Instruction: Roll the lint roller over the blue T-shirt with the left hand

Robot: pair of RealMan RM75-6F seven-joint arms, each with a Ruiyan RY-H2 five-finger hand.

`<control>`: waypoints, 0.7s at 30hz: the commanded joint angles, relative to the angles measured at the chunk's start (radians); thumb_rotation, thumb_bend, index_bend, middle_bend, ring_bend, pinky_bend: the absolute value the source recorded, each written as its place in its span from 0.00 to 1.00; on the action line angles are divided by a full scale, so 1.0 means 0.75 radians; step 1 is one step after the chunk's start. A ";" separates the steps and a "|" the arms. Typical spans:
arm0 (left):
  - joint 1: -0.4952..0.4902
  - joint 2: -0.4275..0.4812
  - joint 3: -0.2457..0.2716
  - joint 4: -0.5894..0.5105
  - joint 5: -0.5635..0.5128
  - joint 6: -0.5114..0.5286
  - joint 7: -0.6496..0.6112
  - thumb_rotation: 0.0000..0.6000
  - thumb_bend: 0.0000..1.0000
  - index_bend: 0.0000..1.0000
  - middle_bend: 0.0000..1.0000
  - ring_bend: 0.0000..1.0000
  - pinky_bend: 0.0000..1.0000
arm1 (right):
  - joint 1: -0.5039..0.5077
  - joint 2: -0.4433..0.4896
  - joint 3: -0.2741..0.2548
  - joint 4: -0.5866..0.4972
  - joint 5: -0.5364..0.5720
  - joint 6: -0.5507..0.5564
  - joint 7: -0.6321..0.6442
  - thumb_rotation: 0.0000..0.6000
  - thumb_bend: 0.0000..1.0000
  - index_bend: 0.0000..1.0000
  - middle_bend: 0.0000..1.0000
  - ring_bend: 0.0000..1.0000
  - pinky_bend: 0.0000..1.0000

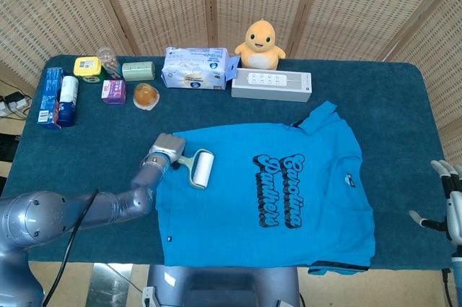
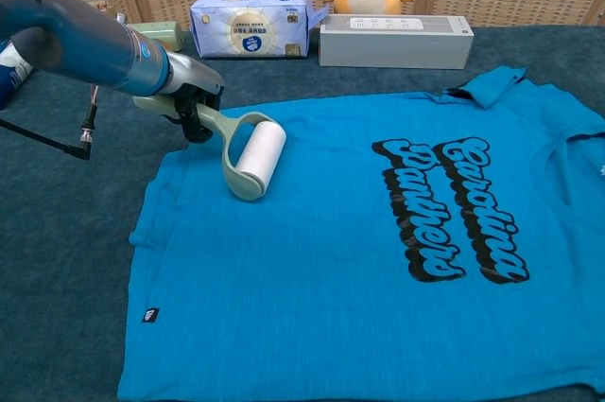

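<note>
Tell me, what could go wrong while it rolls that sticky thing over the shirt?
The lint roller sits near the T-shirt's loose left edge, so its sticky surface might lift or bunch the cloth. The left robot hand grips only the handle, so the roller could tilt and lose flat contact.

Plush duck [image 1: 262,41], tissue pack [image 1: 195,68], power strip box

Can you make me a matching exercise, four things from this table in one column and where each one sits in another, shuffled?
Things:
1. lint roller
2. yellow plush duck
3. tissue pack
4. right hand

Places:
A. behind the white box
B. off the table's right edge
C. on the blue T-shirt, held by the left hand
D. left of the white box

Pairs: 1-C, 2-A, 3-D, 4-B
</note>
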 commanded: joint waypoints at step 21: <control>0.064 -0.071 -0.113 0.013 0.064 0.064 0.019 1.00 0.75 0.98 0.96 0.87 0.97 | -0.008 0.016 -0.003 -0.013 -0.016 0.017 0.022 1.00 0.00 0.10 0.11 0.00 0.00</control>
